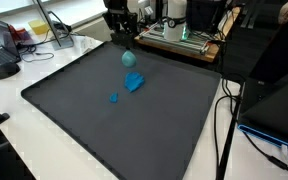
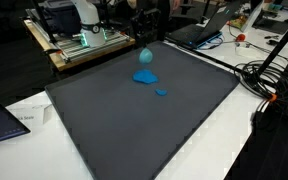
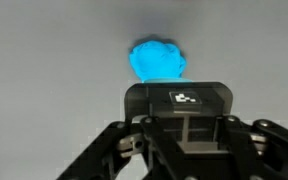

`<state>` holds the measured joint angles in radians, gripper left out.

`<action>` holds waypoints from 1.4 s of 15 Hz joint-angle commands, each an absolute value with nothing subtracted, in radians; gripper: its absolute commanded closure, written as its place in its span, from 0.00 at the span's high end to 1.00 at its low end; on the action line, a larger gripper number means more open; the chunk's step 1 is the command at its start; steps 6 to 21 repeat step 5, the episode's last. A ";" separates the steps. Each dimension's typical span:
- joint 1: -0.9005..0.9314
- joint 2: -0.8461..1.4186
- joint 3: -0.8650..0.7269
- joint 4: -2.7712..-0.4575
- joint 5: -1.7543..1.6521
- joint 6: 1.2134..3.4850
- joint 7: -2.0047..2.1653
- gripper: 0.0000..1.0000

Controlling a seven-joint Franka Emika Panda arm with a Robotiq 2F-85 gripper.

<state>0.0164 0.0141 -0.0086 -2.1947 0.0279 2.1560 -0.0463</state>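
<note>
Teal lump (image 1: 129, 59), rounded and smooth, hangs from the gripper (image 1: 125, 47), whose jaws are clamped on its top. It is lifted clear above the far part of a dark mat (image 1: 104, 130). In the wrist view it is mostly hidden by the gripper's black body. On the mat just below it lies a brighter blue object (image 1: 135, 82), with a small blue piece (image 1: 114, 97) near that. The mat rests on a white table (image 1: 44, 140).
</note>
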 commanded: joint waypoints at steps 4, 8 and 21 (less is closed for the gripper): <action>0.020 -0.068 0.007 -2.190 -0.011 2.023 -0.090 0.21; 0.021 -0.076 0.008 -2.193 -0.010 2.026 -0.124 0.21; 0.021 -0.076 0.008 -2.193 -0.010 2.026 -0.124 0.21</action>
